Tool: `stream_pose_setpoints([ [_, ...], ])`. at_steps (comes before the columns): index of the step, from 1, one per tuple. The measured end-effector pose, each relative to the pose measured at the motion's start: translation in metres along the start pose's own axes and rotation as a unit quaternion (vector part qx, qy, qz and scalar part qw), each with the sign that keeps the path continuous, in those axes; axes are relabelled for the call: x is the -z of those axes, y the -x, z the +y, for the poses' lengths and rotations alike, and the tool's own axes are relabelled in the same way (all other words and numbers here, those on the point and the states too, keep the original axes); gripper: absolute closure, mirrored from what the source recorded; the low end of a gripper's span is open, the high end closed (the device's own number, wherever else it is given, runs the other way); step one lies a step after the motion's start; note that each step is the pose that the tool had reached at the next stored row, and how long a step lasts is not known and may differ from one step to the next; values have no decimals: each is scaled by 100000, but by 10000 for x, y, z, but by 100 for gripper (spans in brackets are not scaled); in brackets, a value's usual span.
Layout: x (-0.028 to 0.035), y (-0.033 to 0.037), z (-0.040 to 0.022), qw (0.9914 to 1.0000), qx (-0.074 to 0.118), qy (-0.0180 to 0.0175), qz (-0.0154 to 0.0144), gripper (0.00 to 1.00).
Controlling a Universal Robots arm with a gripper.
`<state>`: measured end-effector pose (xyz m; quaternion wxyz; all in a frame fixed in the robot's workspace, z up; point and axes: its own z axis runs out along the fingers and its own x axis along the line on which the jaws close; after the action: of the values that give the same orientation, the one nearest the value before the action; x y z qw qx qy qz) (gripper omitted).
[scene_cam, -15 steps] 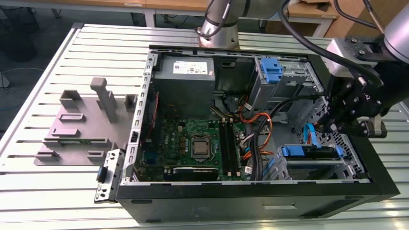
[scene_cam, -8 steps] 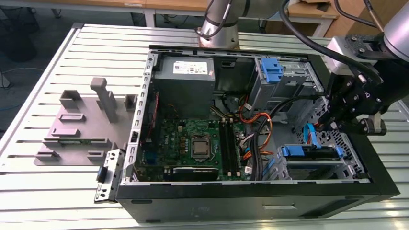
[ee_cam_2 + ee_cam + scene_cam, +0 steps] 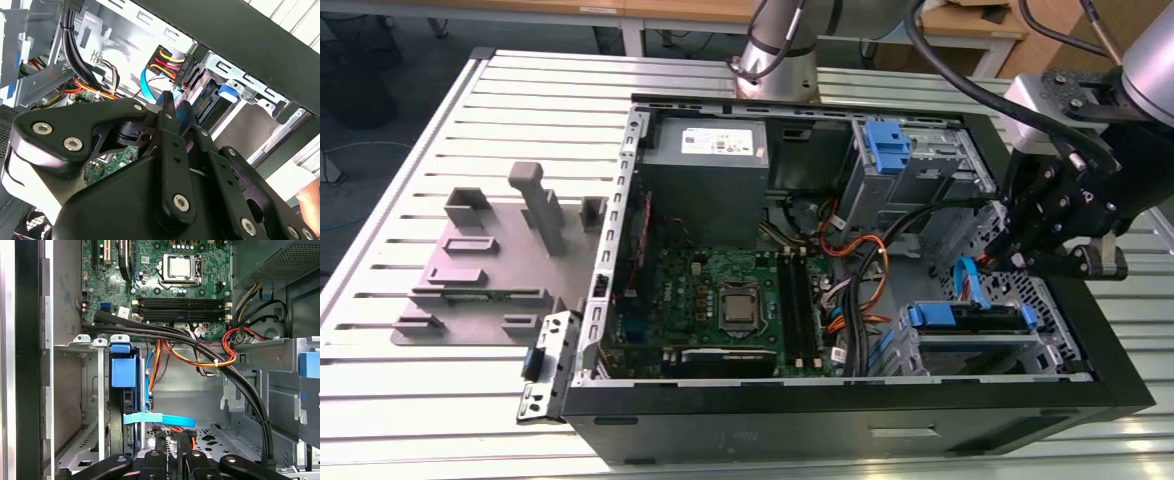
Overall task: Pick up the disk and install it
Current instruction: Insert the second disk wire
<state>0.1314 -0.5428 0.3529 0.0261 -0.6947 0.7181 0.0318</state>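
— Where is the silver hard drive in its blue plastic carrier frame [image 3: 970, 317]?

— Seated in the bare-metal drive cage [image 3: 987, 352] at the corner of the open black tower computer case [image 3: 854, 420], which lies on its side on the slatted aluminium desk [image 3: 454, 400].

— Which way does it point?

— It stands on edge. The blue carrier edge faces up out of the case's open side and runs from the exterior view's left to its right. The rest of the slab goes down into the cage, so I cannot tell its long axis. In the first wrist view the blue tab [image 3: 123, 372] tops a dark slab between the cage rails.

— And the claw [image 3: 1017, 258]?

— Just above that cage, apart from the drive. In the second wrist view its black fingers [image 3: 167, 107] are drawn almost together. A light-blue flat cable [image 3: 160, 418] passes right by them; whether they nip it, I cannot tell.
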Motion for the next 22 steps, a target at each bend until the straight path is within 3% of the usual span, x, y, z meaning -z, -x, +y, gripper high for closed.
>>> stream_pose_setpoints([
  [4, 0, 1, 0, 100000, -1, 1, 3, 77],
  [9, 0, 1, 0, 100000, 0, 0, 4, 64],
  [10, 0, 1, 0, 100000, -2, 1, 2, 57],
  [13, 0, 2, -2, 100000, 2, 2, 7, 57],
  [22, -9, 15, -121, 100000, 0, 19, 8, 57],
])
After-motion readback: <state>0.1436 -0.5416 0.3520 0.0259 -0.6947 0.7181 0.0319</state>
